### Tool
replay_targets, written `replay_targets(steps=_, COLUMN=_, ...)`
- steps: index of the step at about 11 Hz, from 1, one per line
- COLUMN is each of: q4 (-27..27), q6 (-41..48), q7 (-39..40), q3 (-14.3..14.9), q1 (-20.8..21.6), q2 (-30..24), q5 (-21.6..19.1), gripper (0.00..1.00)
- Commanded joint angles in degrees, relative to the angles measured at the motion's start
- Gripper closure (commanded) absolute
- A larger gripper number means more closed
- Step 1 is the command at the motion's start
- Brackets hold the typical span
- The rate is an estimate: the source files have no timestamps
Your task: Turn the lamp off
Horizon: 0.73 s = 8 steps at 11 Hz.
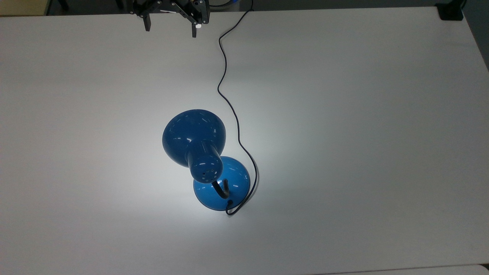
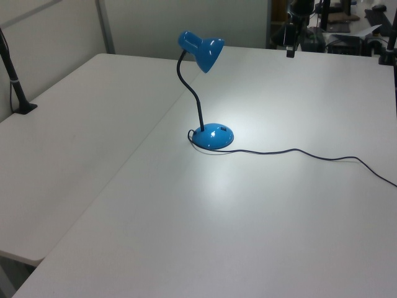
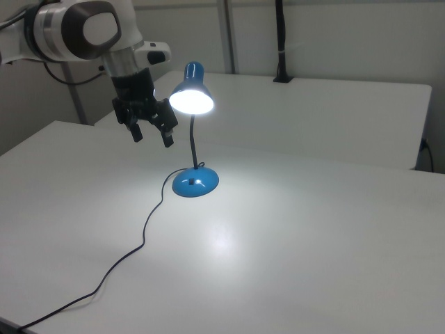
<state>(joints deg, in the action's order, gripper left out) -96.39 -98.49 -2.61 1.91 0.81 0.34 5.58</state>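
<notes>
Where lit, white table (image 1: pixel 344 114)

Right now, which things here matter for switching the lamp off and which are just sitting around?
Part of the job:
blue desk lamp, lit
its cord
gripper, open, raised above the table

Just there:
white table
black clamp post at an adjoining table's edge

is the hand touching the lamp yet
Apart. In the top view the hand sits at the table's far edge, with a wide stretch of bare white table between it and the lamp. It is open and holds nothing.
</notes>
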Motion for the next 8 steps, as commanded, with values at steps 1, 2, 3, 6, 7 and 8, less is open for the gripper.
replay_targets(steps=1, q4=0.41, q6=2.77, q7=-0.21, q3=-0.06, q1=-0.11, q2=-0.6, q5=0.65, gripper=0.0)
replay_targets(steps=2, q4=0.42, q6=2.95, q7=-0.2, q3=-0.06, q1=-0.11, q2=-0.6, q5=0.66, gripper=0.0)
replay_targets(steps=3, q4=0.33, q6=2.95, q7=-0.11, q3=-0.06, q1=-0.11, q2=-0.6, q5=0.66, gripper=0.0)
replay_targets(steps=6, q4=0.33, q6=3.04, q7=-0.11, q3=-0.06, q1=-0.11, q2=-0.6, q5=0.66, gripper=0.0)
replay_targets(steps=7, q4=0.33, q6=3.04, q7=0.15, q3=-0.06, q1=-0.11, q2=-0.6, q5=0.66, gripper=0.05)
replay_targets(steps=8, q4=0.24, q6=3.04, q7=0.67, q3=-0.06, q1=-0.11, q2=-0.69, q5=0.66, gripper=0.13)
